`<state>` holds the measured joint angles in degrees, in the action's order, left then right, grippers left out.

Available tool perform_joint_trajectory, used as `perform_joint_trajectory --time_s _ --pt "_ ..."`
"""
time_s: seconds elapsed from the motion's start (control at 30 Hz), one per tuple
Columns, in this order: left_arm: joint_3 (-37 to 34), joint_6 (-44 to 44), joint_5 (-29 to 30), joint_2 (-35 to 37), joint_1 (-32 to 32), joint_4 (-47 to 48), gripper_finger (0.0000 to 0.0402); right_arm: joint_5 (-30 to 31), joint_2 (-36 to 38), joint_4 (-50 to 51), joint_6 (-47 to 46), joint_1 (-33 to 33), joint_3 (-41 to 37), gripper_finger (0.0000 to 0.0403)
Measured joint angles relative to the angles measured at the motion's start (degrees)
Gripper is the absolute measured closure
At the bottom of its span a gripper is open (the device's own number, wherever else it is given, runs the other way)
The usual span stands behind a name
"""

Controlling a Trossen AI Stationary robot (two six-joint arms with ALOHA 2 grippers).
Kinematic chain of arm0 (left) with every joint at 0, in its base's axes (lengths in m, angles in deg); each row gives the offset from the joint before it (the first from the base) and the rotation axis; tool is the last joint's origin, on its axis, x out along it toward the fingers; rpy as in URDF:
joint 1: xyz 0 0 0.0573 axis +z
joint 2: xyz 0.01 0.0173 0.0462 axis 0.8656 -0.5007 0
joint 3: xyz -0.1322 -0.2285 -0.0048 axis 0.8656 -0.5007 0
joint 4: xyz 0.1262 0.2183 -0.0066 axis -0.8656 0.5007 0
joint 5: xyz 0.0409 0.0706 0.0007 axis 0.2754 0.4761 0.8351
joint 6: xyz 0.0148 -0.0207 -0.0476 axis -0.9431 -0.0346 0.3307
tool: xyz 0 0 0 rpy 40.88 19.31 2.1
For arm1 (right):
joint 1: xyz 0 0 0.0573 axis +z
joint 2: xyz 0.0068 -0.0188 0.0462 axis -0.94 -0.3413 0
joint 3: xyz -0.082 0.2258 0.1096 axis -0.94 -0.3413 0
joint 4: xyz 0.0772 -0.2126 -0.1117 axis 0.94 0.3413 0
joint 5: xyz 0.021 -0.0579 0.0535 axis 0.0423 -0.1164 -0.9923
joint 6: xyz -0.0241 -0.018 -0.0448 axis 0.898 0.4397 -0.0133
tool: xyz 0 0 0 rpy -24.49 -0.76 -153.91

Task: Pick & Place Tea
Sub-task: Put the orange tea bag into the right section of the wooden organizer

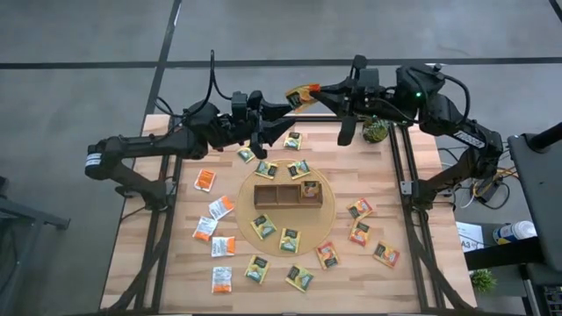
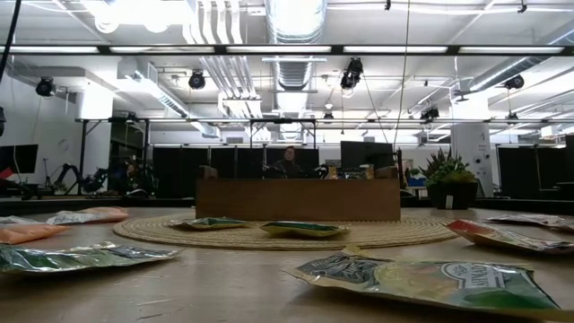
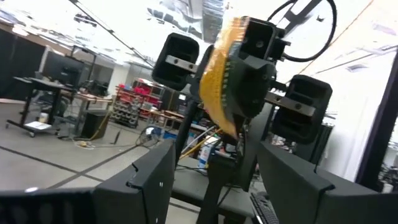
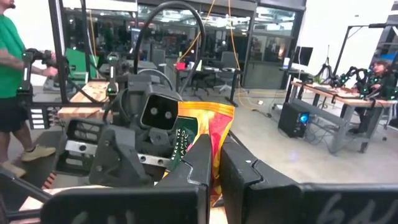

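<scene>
An orange-yellow tea sachet with a dark label is held in the air over the table's far edge by my right gripper, which is shut on it. My left gripper is open and faces it from the left, just short of it. In the left wrist view the sachet stands edge-on beyond my open fingers. The wooden tray sits on a round woven mat, with one sachet in its right compartment. Several other sachets lie flat around it. My right gripper pinches the sachet between its two fingers near one edge. It comes in level from the table's right. The sachet is lifted clear of the table and stands upright on edge beyond the fingertips.
A small potted plant stands near the table's far right corner, under the right arm. Sachets are scattered left, near and right of the mat; the tray stands in its middle. A person stands beyond the table.
</scene>
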<state>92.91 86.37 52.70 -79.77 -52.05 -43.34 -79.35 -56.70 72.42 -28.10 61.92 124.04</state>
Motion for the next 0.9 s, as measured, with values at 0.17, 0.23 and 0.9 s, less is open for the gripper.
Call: perform_joint_trajectory --time_s 0.17,0.23,0.9 --pt "0.0 0.1 -0.2 0.0 0.0 -0.2 0.0179 0.0 -0.5 0.5 0.2 0.0 -0.1 0.039" --pt "0.0 0.1 -0.2 0.0 0.0 -0.2 0.0179 0.0 -0.4 0.3 0.0 0.0 -0.3 0.039" --pt "0.0 0.3 -0.1 0.0 0.0 -0.3 0.0204 -1.6 -0.4 -2.0 -0.2 0.4 -3.1 0.039"
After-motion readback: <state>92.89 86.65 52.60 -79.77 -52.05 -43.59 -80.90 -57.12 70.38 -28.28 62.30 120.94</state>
